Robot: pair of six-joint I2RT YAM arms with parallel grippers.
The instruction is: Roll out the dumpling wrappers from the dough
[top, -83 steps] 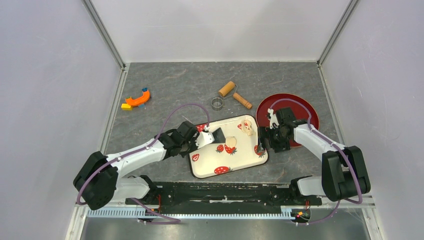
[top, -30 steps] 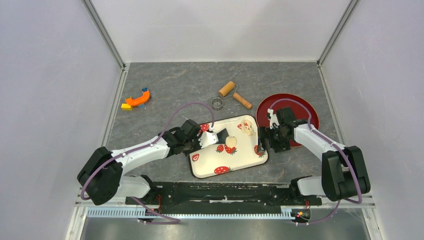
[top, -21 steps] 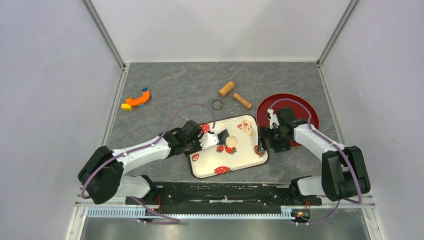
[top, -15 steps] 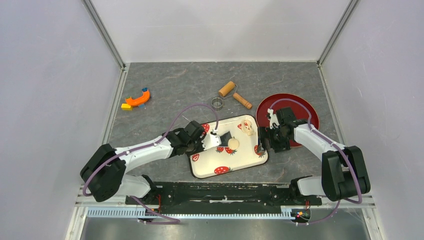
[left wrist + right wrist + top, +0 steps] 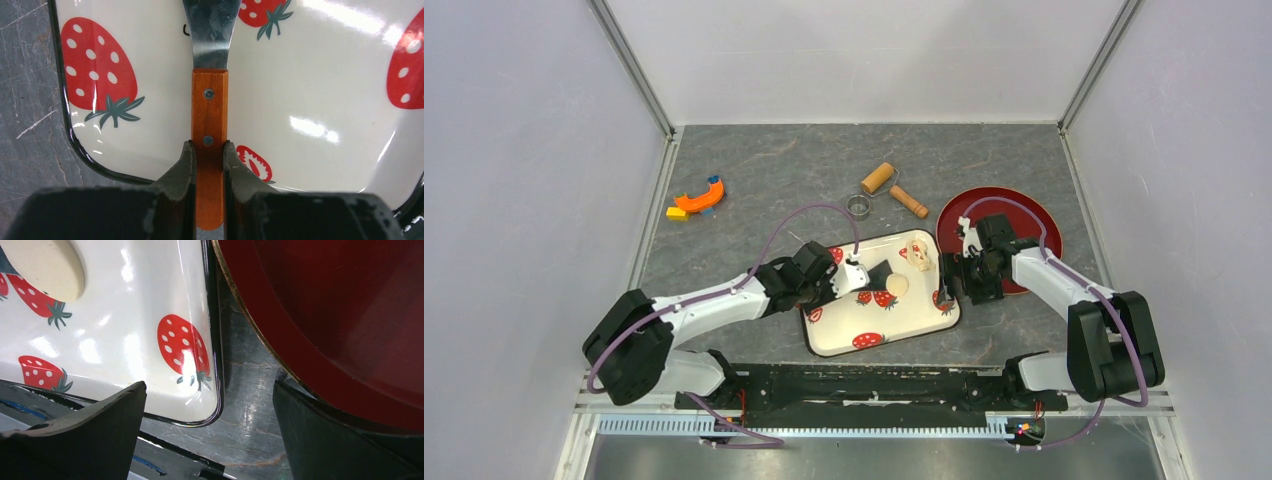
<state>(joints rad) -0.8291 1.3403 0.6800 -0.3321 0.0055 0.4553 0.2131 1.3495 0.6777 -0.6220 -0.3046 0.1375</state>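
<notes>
The left gripper [image 5: 209, 152] is clamping the wooden handle of a metal-bladed scraper [image 5: 210, 107], which is reaching over the strawberry-print tray [image 5: 310, 90]; the dough [image 5: 896, 286], a pale rounded piece, is lying near the tray's middle, just beside the blade; a lumpier bit of dough [image 5: 919, 255] is sitting toward the tray's far right corner; the right gripper [image 5: 209, 390] is hanging wide open and gripping nothing, between the tray's right edge and the red plate [image 5: 350, 315].

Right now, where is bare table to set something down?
Bare: the far strip of table behind the roller; also between the orange toy and ring cutter. Crowded: around the tray, flanked by left gripper and right gripper.
</notes>
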